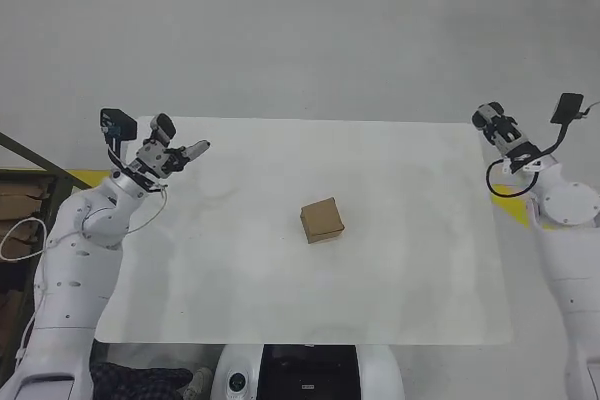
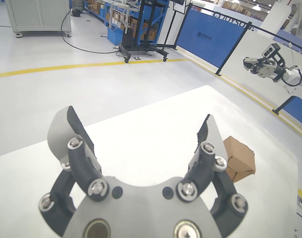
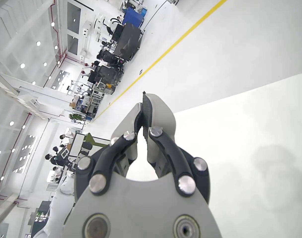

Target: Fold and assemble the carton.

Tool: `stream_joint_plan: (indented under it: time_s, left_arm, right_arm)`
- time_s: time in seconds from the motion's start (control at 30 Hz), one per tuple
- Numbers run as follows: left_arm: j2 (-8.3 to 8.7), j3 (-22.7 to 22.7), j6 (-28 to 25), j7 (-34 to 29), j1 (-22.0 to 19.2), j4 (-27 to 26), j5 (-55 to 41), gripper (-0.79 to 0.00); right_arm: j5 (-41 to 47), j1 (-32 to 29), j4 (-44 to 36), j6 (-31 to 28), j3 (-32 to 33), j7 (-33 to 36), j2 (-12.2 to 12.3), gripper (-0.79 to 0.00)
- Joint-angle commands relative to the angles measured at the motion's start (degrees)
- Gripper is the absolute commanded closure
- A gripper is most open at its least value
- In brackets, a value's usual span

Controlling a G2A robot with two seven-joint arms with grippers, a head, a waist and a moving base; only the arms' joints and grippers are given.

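Found closed carton (image 1: 322,220) at centre of table (image 1: 280,300). Noted left gripper (image 1: 181,139) spread wide upper left, right gripper (image 1: 489,116) clenched upper right, cardboard (image 1: 12,206) stacked at left edge.

A white table (image 1: 230,280) stands near a yellow floor line (image 2: 66,66) and blue partition (image 2: 213,43).

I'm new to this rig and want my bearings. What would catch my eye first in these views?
A small brown carton sits alone near the middle of the white table, already box-shaped. The left gripper is open over the table's far left corner and the right gripper is shut by the far right corner, both well away from the carton.
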Motion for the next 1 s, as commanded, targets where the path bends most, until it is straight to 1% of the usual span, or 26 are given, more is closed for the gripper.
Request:
stream_joint_plan:
  time_s: [0.0, 0.03, 0.07, 0.1, 0.13, 0.17, 0.33, 0.43, 0.57, 0.63, 0.73, 0.97]
  left_arm:
    - [0.05, -0.48, 0.25, 0.14, 0.59, -0.4, -0.43, -0.785]
    - [0.08, -0.71, 0.36, 0.21, 0.85, -0.54, -0.58, -0.785]
    - [0.11, -0.87, 0.39, 0.12, 1.08, -0.6, -0.73, -0.785]
    - [0.11, -0.87, 0.39, 0.12, 1.08, -0.6, -0.73, -0.785]
    - [0.11, -0.87, 0.39, 0.12, 1.08, -0.6, -0.73, -0.785]
    - [0.11, -0.89, 0.41, 0.15, 1.1, -0.62, -0.74, -0.784]
    - [0.11, -0.87, 0.4, 0.12, 1.08, -0.61, -0.74, -0.784]
    - [0.11, -0.87, 0.4, 0.12, 1.08, -0.6, -0.73, -0.784]
    - [0.11, -0.87, 0.39, 0.12, 1.08, -0.6, -0.73, -0.784]
    - [0.11, -0.87, 0.39, 0.12, 1.08, -0.6, -0.73, -0.784]
    - [0.11, -0.87, 0.39, 0.12, 1.08, -0.6, -0.73, -0.784]
    - [0.11, -0.87, 0.39, 0.12, 1.08, -0.6, -0.73, -0.784]
  right_arm:
    - [-0.38, -0.54, -0.23, -0.15, 0.33, -0.67, 0.01, -0.012]
    - [-0.78, -0.78, -0.34, -0.07, 0.41, -0.81, 0.03, -0.099]
    - [-1.43, -1.03, -0.46, 0.05, 0.58, -1.48, 0.03, -0.348]
    - [-1.36, -1.24, -0.6, 0.02, 0.55, -1.54, -0.01, -0.785]
    - [-1.36, -1.24, -0.6, 0.02, 0.55, -1.54, -0.01, -0.785]
    - [-1.42, -1.19, -0.56, 0.03, 0.57, -1.54, 0.01, -0.03]
    - [-1.36, -1.24, -0.6, 0.02, 0.55, -1.54, -0.02, -0.359]
    - [-1.36, -1.24, -0.6, 0.02, 0.55, -1.54, -0.02, -0.53]
    - [-1.36, -1.24, -0.6, 0.02, 0.55, -1.54, -0.01, -0.692]
    - [-1.36, -1.24, -0.6, 0.02, 0.55, -1.54, -0.01, -0.744]
    - [-1.36, -1.24, -0.6, 0.02, 0.55, -1.54, -0.01, -0.781]
    - [-1.36, -1.24, -0.6, 0.02, 0.55, -1.54, -0.01, -0.785]
